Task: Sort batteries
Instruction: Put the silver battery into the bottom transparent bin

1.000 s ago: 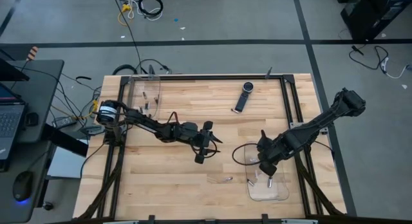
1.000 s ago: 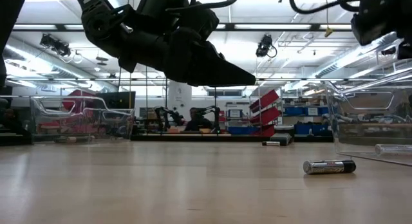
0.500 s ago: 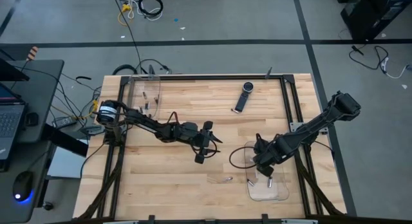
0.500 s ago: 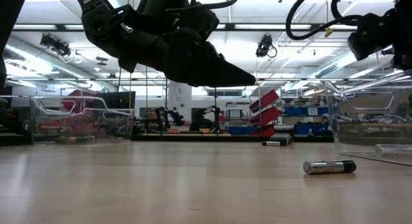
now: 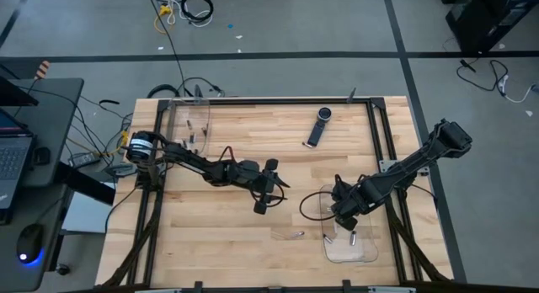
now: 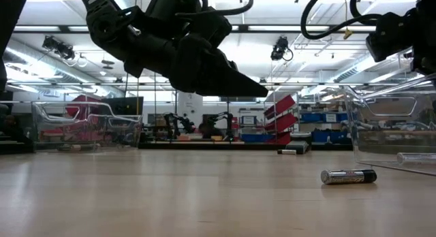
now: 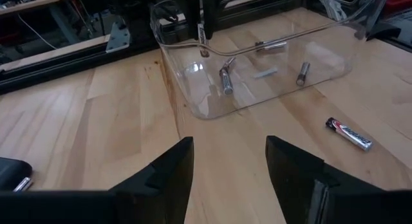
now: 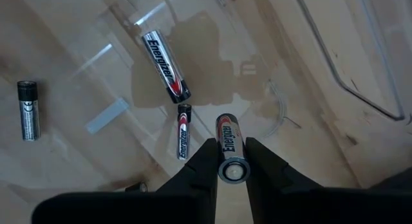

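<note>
Between the right gripper [image 8: 232, 161]'s two fingers sits one battery [image 8: 230, 153], pinched end-on w/ its silver cap toward the wrist cam and its body pointing down at the clear tray [image 5: 364, 251] below. Right gripper [image 5: 344, 215] hangs over that tray's far edge, near the table's front right.

Under it in the tray lie more batteries: a long one [image 8: 166, 65] at a slant and a shorter one [image 8: 183, 131] just beside the held cell; both separate from it. Another battery [image 8: 27, 109] lies apart from those, dark end up; can't tell from the wrist view whether it's inside the tray wall or out on the wood.

Left gripper [image 5: 268, 186] hovers mid-table, fingers about half open, nothing betw. them. Its wrist view looks across bare wood to the same clear tray [image 7: 193, 102], w/ several batteries [image 7: 226, 80] inside, and one loose battery [image 7: 348, 133] on the wooden table [image 5: 219, 234] just outside the tray.

High view shows that loose cell [image 5: 296, 236] left of the tray, near the front edge. A second clear tray [image 5: 192, 125] sits at the far left corner. A black remote-like device [image 5: 318, 127] lies far centre, well apart from both arms.
</note>
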